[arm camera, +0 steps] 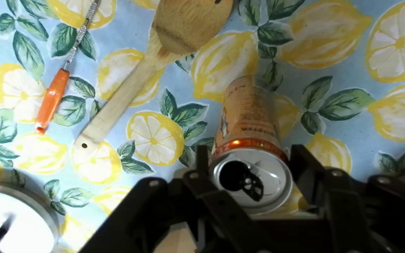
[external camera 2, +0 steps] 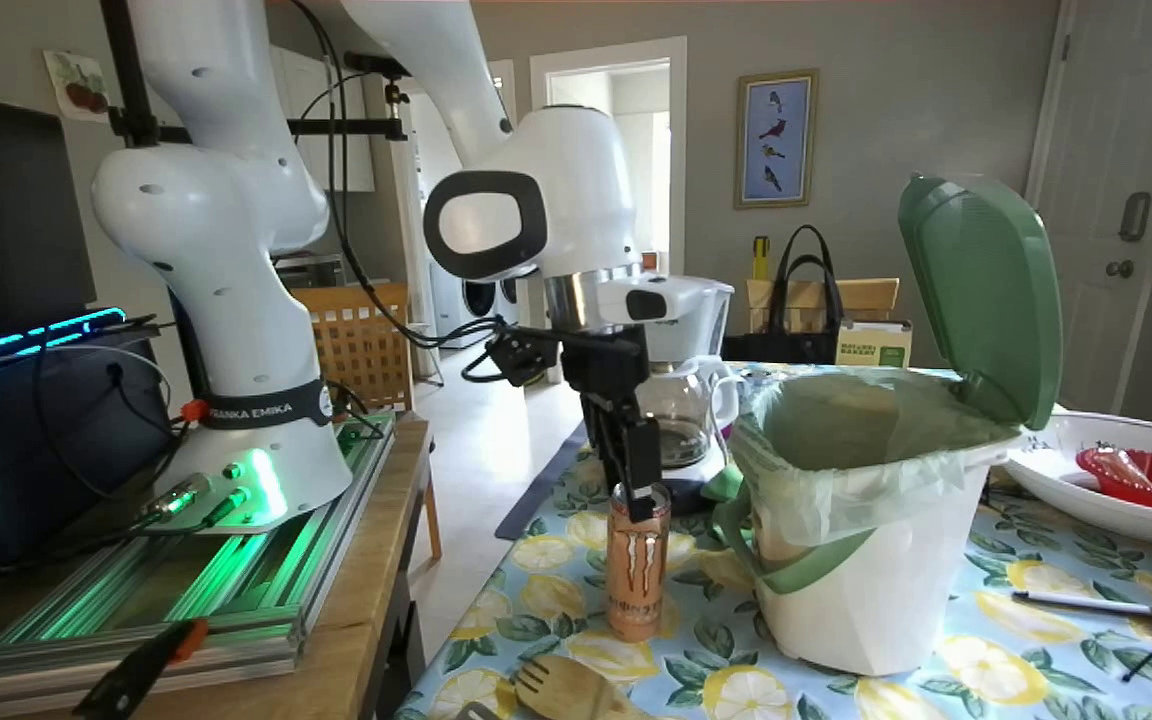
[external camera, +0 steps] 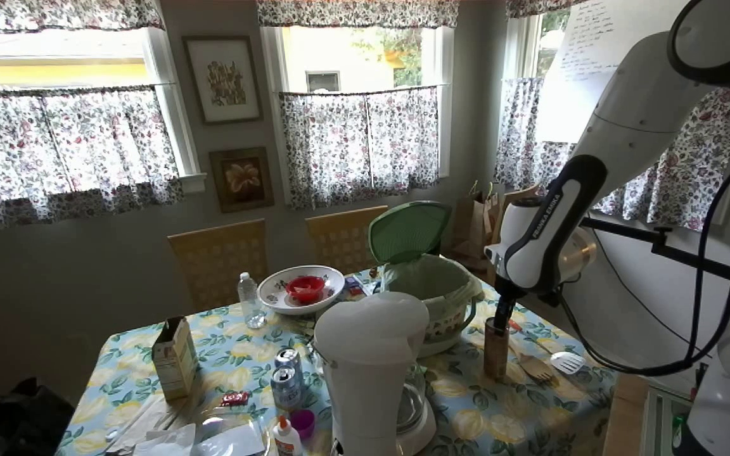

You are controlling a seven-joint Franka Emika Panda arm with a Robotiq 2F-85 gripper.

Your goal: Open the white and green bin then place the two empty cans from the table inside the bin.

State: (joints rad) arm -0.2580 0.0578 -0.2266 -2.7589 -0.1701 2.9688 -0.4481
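The white and green bin (external camera 2: 866, 590) stands on the table (external camera: 466, 405), its green lid (external camera 2: 986, 300) raised and a bag lining its mouth; it also shows in an exterior view (external camera: 450, 320). A tan-orange can (external camera 2: 638, 590) stands upright beside the bin, also in an exterior view (external camera: 495, 364) and in the wrist view (arm camera: 248, 119), with its tab opening uncovered. My gripper (arm camera: 248, 158) is low over this can, fingers either side of its top. Contact between fingertips and can is hard to judge. Two silver-blue cans (external camera: 287, 383) stand farther off; which is meant is unclear.
A white coffee maker (external camera: 371, 367) stands between the silver-blue cans and the bin. Wooden utensils (arm camera: 132, 84) and an orange-handled tool (arm camera: 53, 98) lie near the tan can. A white bowl with a red bowl (external camera: 305, 289), a bottle (external camera: 251, 304) and a box (external camera: 175, 361) are also on the table.
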